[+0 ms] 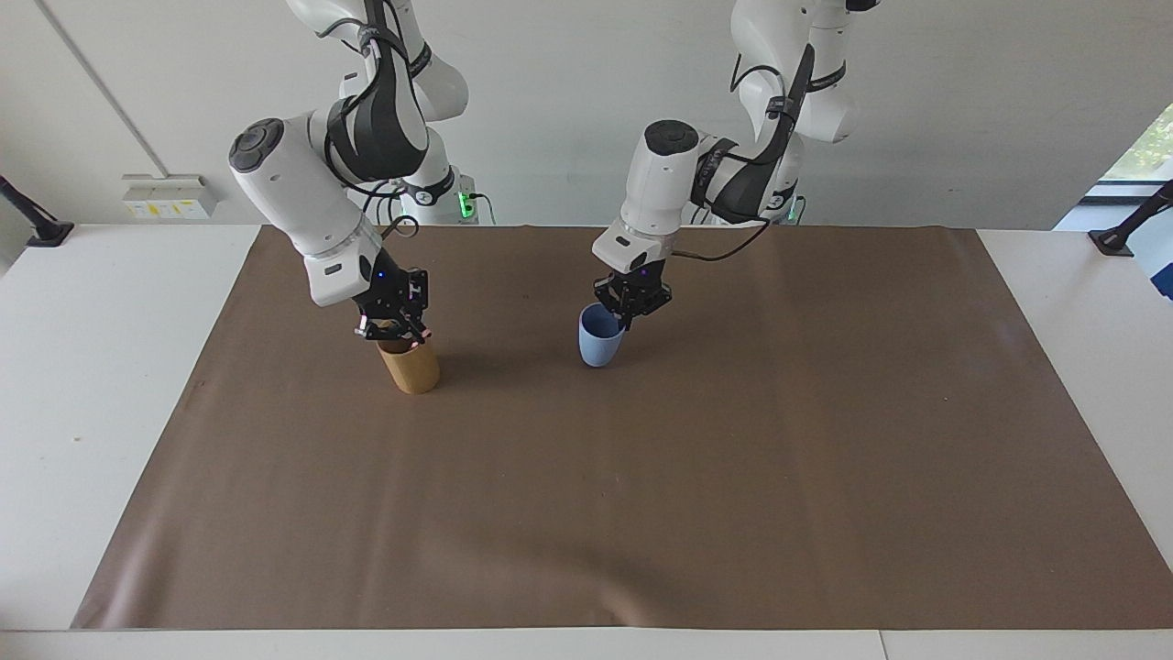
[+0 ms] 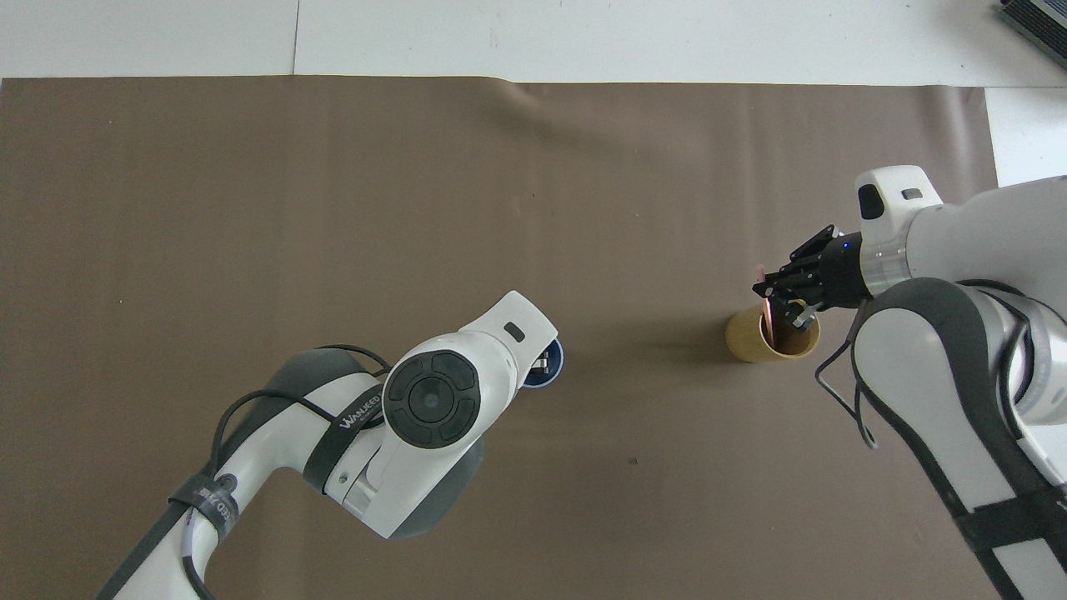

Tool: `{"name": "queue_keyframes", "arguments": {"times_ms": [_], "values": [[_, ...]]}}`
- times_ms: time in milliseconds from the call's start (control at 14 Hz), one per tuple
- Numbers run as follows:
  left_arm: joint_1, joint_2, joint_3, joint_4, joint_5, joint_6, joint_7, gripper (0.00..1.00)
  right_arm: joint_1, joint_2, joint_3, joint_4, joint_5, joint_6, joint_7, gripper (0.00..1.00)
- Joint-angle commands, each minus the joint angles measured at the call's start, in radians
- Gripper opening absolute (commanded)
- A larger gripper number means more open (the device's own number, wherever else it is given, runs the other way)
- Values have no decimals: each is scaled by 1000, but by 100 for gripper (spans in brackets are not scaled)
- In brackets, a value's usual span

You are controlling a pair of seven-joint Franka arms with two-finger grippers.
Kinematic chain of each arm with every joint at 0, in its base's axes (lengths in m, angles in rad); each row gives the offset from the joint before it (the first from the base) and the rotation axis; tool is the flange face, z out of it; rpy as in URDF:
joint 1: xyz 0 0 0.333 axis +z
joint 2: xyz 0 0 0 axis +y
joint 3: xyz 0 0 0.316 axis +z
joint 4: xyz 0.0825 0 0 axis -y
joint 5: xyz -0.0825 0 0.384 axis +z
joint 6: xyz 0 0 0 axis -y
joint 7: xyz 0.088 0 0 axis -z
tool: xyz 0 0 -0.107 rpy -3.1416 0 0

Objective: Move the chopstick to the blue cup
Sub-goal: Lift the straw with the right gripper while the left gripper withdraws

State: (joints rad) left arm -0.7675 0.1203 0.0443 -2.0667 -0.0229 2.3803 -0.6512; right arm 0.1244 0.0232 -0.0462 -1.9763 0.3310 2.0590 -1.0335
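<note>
The blue cup [image 1: 600,339] is near the middle of the brown mat, leaning slightly. My left gripper [image 1: 631,310] is shut on its rim; I cannot tell whether the base touches the mat. From overhead only an edge of the blue cup [image 2: 553,372] shows past my left arm. The pink chopstick [image 2: 768,320] stands in the tan cup [image 2: 771,340] toward the right arm's end. My right gripper [image 2: 779,305] is shut on the chopstick just above that cup's mouth. In the facing view my right gripper [image 1: 395,331] hides the stick above the tan cup [image 1: 411,368].
A brown mat [image 1: 586,513] covers most of the white table [image 1: 92,367]. The two cups and the pink chopstick are the only loose things on it. My left arm's elbow [image 2: 429,400] hangs over the mat on the robots' side of the blue cup.
</note>
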Motion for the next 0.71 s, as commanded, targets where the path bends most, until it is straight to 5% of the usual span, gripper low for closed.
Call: {"name": "queue_keyframes", "arguments": {"times_ms": [0,143,214,286,357,643], "values": [[-19,-2,14,16,18,-33,-13,20,-9,17,5,63,6,-65,96,0],[-18,-1,14,17,18,-32,-10,25,-3,6,3,105,-1,-133,185,0],[-18,-1,15,19,18,-33,-11,46,-3,0,3,120,-12,-164,199,0],[-16,-1,15,19,18,-35,-11,85,-6,-5,3,134,-15,-184,201,0],[-15,-5,17,19,18,-35,-10,100,-6,-20,3,154,-15,-203,214,0],[28,-80,28,17,18,-114,65,100,1,-71,8,253,-15,-298,337,0]]}}
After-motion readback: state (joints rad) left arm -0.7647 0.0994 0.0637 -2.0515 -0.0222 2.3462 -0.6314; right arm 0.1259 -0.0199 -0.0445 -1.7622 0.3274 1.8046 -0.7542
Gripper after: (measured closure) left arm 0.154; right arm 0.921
